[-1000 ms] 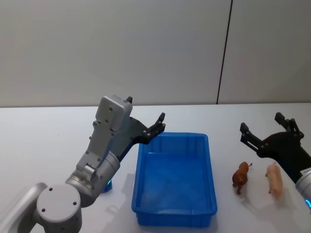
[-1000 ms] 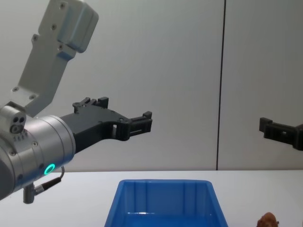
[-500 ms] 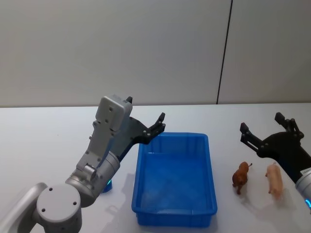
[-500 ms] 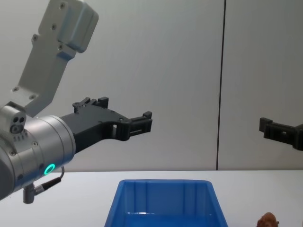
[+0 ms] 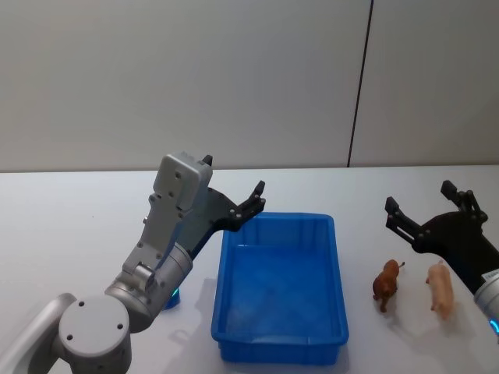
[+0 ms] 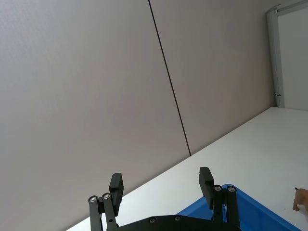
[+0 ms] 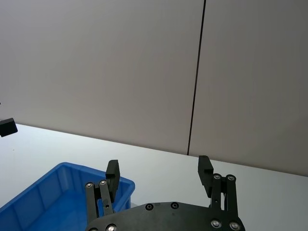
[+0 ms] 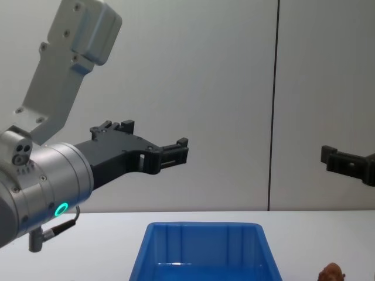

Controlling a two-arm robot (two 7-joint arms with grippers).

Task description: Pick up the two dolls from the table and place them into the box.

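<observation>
Table (image 5: 62, 210): pig (image 5: 440, 288), brown figure (image 5: 385, 284) beside empty box (image 5: 281, 351); nothing placed.
Our left gripper (image 5: 257, 196), right gripper (image 5: 419, 196) gape wide, empty.

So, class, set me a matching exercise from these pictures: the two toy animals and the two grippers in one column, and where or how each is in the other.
Things
1. pink pig
2. brown figure
3. left gripper
4. right gripper

Places and states
A. fingers open, raised near the blue box, at its far left corner
B. on the table, between box and pig
C. on the table, farthest to the robot's right
D. fingers open, raised to the right of the box

Pairs: 1-C, 2-B, 3-A, 4-D
</observation>
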